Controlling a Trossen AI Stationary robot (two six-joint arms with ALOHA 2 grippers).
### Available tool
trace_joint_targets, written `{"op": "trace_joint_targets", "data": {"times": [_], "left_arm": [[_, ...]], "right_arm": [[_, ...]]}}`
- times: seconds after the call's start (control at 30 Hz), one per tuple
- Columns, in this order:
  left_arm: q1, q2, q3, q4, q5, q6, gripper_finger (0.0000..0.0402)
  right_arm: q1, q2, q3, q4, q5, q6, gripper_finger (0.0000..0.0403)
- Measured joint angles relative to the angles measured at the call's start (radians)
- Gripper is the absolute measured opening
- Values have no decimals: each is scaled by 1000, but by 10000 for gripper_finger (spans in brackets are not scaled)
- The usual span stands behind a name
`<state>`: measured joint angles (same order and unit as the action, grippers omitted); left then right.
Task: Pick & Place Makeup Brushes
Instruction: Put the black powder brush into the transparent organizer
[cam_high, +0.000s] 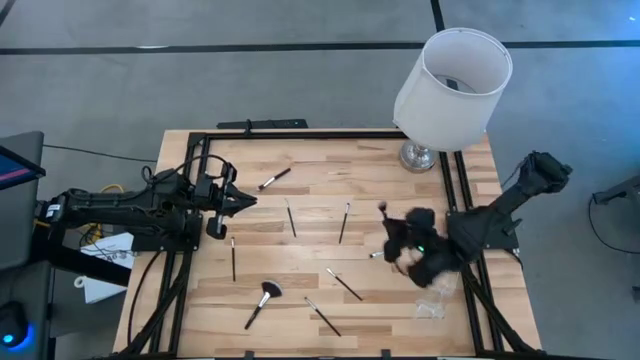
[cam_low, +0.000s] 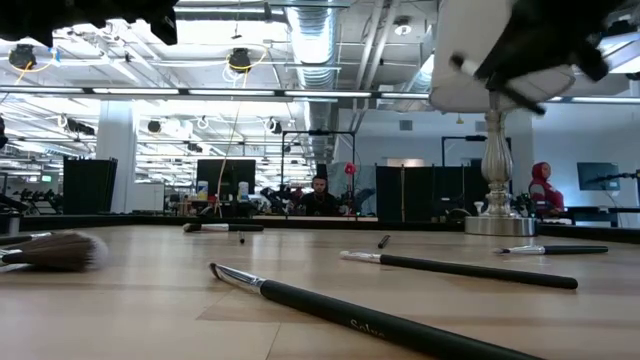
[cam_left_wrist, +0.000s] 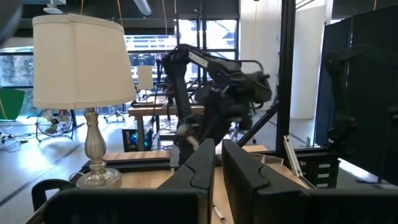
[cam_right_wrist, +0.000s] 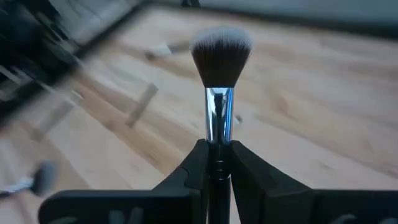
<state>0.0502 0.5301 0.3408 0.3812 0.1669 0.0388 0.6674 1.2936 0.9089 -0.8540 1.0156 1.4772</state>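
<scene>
The right gripper (cam_right_wrist: 216, 163) is clenched on a makeup brush with a black handle, silver ferrule and dense dark bristles tipped white (cam_right_wrist: 220, 62); in the right wrist view the brush stands straight out between the two dark fingers (cam_right_wrist: 188, 171) over blurred pale wood. In the high view this gripper (cam_high: 398, 243) sits at the right-centre of the frame, above the light wooden slatted table (cam_high: 300, 280), its arm running off to the right edge.

The left gripper (cam_high: 245, 200) hovers at the left-centre of the high view with its fingers drawn together and nothing visible between them; its own wrist view shows the two fingers (cam_left_wrist: 202, 163) nearly touching.

The other makeup brushes lie scattered and apart on the table: a slim one (cam_high: 273, 179) at upper centre, two near-vertical ones (cam_high: 291, 217) and (cam_high: 343, 222) in the middle, one (cam_high: 233, 258) at lower left, a larger fan-headed brush (cam_high: 262, 303) at bottom left, and two diagonal ones (cam_high: 344, 284) and (cam_high: 322, 316) at bottom centre.

A white-shaded table lamp on a silver base (cam_high: 450, 85) stands at the table's upper right corner, close behind the right arm. A small clear plastic container (cam_high: 432, 306) lies at the lower right, just below that arm. Black metal frame rails (cam_high: 300, 134) border the table.
</scene>
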Motion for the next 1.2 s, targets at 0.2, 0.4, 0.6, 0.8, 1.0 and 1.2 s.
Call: {"op": "trace_joint_targets", "data": {"times": [0.2,0.4,0.6,0.8,1.0,1.2], "left_arm": [[-1,0,0,0,15,-48,28],[-16,8,0,0,70,-101,28],[-65,16,-27,1,74,-132,28],[-102,17,-69,24,51,-135,28],[-116,35,-103,113,15,-160,28],[-115,78,-103,163,-9,-201,28]], "right_arm": [[206,74,1,-138,146,316,39],[299,175,1,-115,156,380,43],[443,200,2,-50,250,347,38],[605,200,2,-39,391,309,39],[713,200,2,-40,428,237,40],[732,199,3,-98,424,216,38]]}}
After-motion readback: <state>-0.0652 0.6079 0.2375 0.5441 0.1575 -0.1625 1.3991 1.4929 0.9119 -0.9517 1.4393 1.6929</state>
